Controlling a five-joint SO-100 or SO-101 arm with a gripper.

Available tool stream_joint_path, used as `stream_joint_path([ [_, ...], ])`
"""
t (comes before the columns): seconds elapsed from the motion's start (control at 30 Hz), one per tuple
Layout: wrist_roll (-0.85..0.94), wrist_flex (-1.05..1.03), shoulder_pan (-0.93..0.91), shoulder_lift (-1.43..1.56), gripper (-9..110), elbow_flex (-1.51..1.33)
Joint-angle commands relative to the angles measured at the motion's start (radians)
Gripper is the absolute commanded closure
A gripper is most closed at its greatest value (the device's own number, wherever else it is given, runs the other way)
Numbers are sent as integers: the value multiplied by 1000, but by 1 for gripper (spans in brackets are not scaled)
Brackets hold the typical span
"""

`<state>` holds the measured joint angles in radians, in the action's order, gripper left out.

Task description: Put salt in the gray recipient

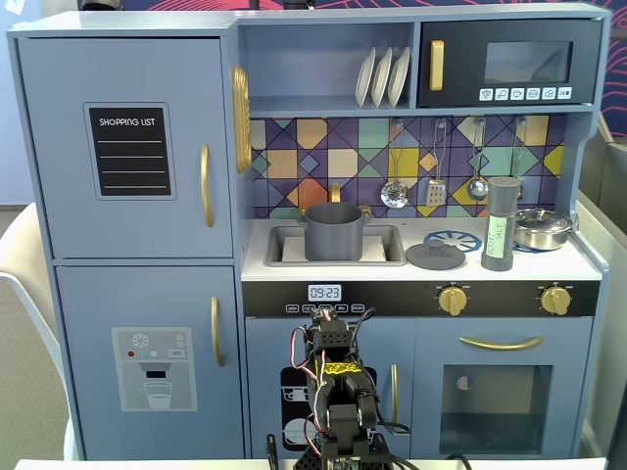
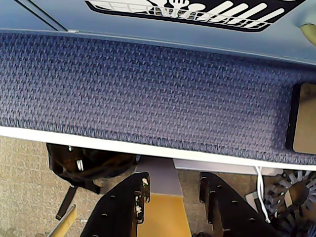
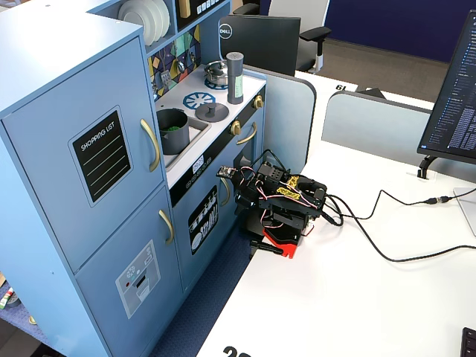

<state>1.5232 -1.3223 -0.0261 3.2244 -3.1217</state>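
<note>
The salt shaker [image 1: 500, 225], dark gray with a pale green label, stands upright on the toy kitchen's counter at the right, beside the stove ring; it also shows in the other fixed view [image 3: 235, 77]. The gray recipient [image 1: 334, 231], a matte gray pot with side handles, sits in the sink left of the shaker, also seen from the side [image 3: 172, 126]. My arm [image 3: 279, 204] is folded low on the white table in front of the kitchen, far below both. My gripper [image 2: 173, 185] points down past the table edge, jaws apart and empty.
A flat gray lid with a knob [image 1: 435, 256] lies between the pot and the shaker. A shiny steel pan [image 1: 542, 228] sits at the counter's far right. Utensils [image 1: 436, 186] hang above the counter. Cables [image 3: 387, 245] run across the table. A black bag [image 2: 84, 165] lies on the floor.
</note>
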Motion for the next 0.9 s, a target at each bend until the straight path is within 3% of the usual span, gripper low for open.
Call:
stream_joint_path([
  [0.0,8,-5,-44,-5,101,5],
  [0.6,-14,8,-49,-11,101,110],
  [0.87,0,150,-311,-184,101,489],
])
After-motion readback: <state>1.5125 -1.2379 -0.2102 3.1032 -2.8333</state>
